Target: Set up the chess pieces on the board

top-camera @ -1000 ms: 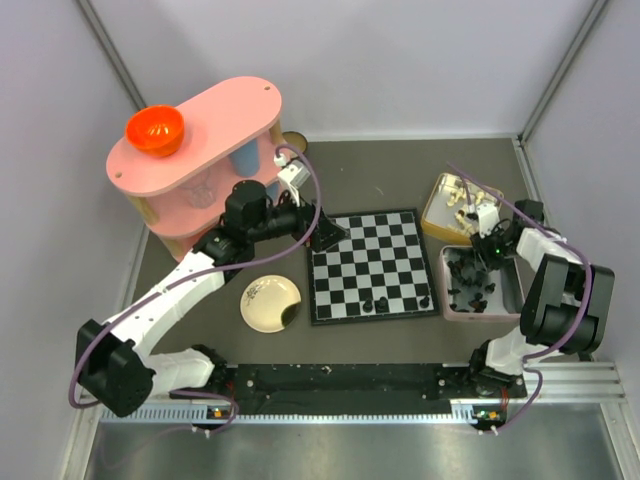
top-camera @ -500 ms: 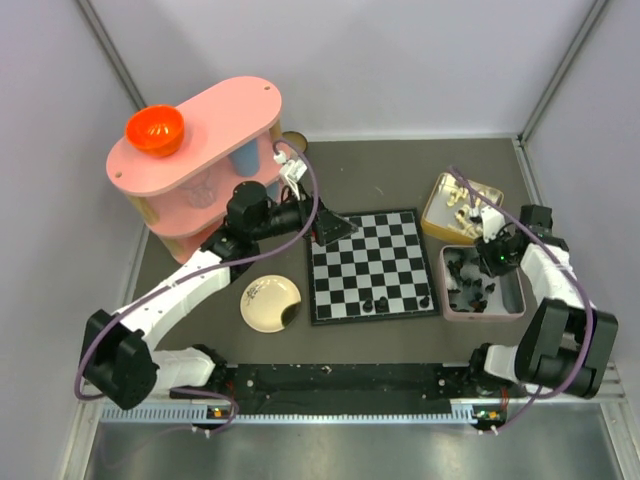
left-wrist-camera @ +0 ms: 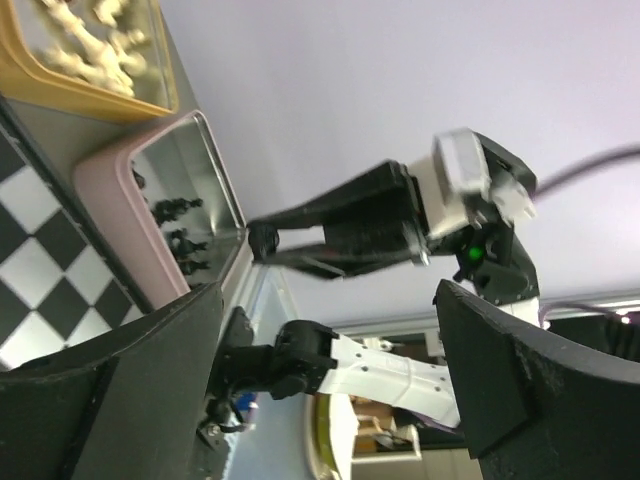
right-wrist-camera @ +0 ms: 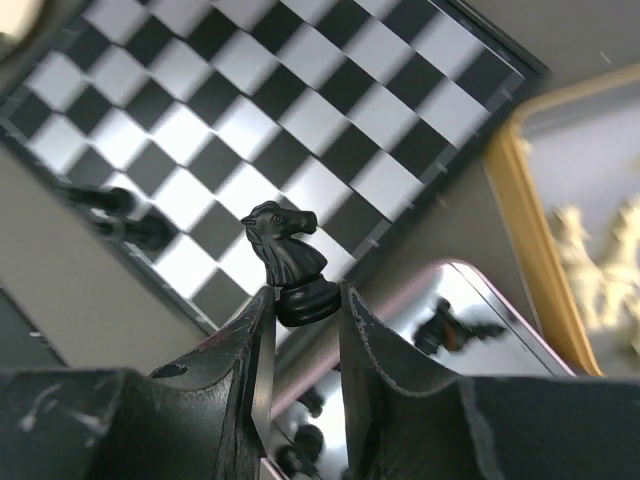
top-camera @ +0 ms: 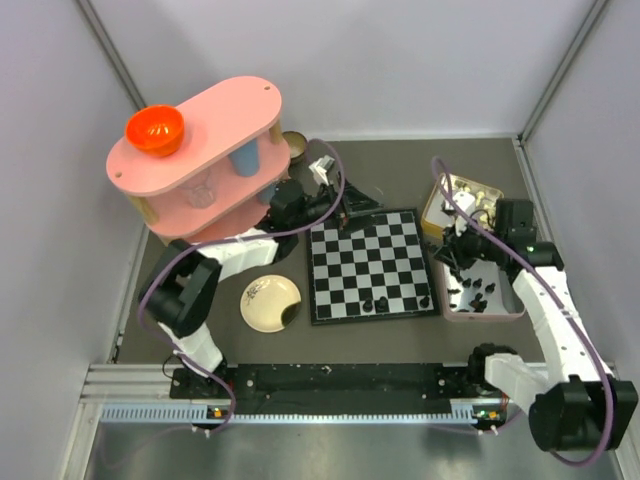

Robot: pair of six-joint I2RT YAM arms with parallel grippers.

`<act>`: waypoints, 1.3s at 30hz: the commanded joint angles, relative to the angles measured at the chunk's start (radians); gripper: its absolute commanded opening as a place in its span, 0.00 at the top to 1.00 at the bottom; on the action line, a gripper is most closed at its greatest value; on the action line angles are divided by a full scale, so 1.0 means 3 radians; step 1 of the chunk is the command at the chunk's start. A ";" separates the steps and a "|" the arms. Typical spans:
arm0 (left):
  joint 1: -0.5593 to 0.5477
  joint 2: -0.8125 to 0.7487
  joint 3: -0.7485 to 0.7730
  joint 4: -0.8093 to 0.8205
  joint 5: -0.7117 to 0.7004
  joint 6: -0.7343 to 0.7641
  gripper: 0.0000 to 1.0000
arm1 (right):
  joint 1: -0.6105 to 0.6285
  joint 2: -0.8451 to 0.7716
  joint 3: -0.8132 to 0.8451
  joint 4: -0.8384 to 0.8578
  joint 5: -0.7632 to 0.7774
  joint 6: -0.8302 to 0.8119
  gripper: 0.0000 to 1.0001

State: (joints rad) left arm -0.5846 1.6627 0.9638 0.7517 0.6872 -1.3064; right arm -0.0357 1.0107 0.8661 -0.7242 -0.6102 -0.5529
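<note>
**Layout.** The board (top-camera: pixel 352 250) lies at the centre of the table (top-camera: pixel 400 160). A pink tray (top-camera: pixel 444 288) sits just beside the board's right edge and holds loose black chessmen (top-camera: pixel 478 290). A gold tray (top-camera: pixel 430 215) of cream pieces sits at the pink tray's far side. A few black chessmen (top-camera: pixel 383 300) already stand on the board along its near edge, toward the near right corner. Most squares are bare, so the setup is judged to be at an early stage.

**Right gripper** (right-wrist-camera: pixel 302 300). The jaws are clenched on the base of a black knight (right-wrist-camera: pixel 288 258). It hangs over the pink tray's left wall, above the narrow gap to the board's right edge.

**Left gripper** (left-wrist-camera: pixel 328 290). The jaws are spread wide with nothing between them. It hovers over the middle of the board's far edge, well apart from both trays.

**Governing relation.** The knight's long axis runs base to head. The base is pinched between the fingertips and the head stands clear above them, facing the board. The board lies to the left of the jaws. The right arm is the nearer one and is loaded. The next move is judged to be a short leftward carry to the open left gripper, for a handover. The later release on the board must be level, since a small glossy piece tips easily.
</note>
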 commanded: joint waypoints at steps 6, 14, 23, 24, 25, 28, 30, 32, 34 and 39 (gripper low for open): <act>-0.0296 0.0256 0.0780 -0.0775 0.0092 -0.0013 0.16 | 0.0543 -0.0056 0.0308 0.0404 -0.0451 0.0636 0.92; -0.0388 0.0404 0.1445 -0.2479 -0.0072 0.0790 0.31 | 0.0630 -0.0020 0.0365 0.0517 -0.0400 0.0749 0.92; -0.0470 0.0547 0.1670 -0.2633 0.0077 0.0867 0.40 | 0.0630 -0.0010 0.0380 0.0588 -0.0344 0.0836 0.92; -0.0475 0.0563 0.1686 -0.2633 0.0092 0.0867 0.40 | 0.0625 0.0000 0.0385 0.0599 -0.0339 0.0841 0.92; -0.0485 0.0573 0.1701 -0.2628 0.0117 0.0867 0.41 | 0.0630 0.0006 0.0385 0.0609 -0.0344 0.0846 0.92; -0.0506 0.0614 0.1747 -0.2628 0.0148 0.0872 0.41 | 0.0635 0.0021 0.0390 0.0635 -0.0339 0.0861 0.92; -0.0516 0.0629 0.1788 -0.2628 0.0179 0.0877 0.43 | 0.0640 0.0026 0.0385 0.0650 -0.0339 0.0867 0.92; -0.0521 0.0650 0.1814 -0.2628 0.0204 0.0878 0.45 | 0.0656 0.0026 0.0375 0.0655 -0.0328 0.0877 0.92; -0.0536 0.0665 0.1814 -0.2598 0.0225 0.0857 0.48 | 0.0656 0.0021 0.0370 0.0670 -0.0334 0.0882 0.92; -0.0531 0.0686 0.1788 -0.2531 0.0281 0.0796 0.57 | 0.0671 0.0021 0.0339 0.0686 -0.0339 0.0897 0.92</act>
State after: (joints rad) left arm -0.7406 1.8584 1.4666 -0.0528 0.7418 -1.0691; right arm 0.1505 1.0176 0.9321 -0.5648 -0.7040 -0.2943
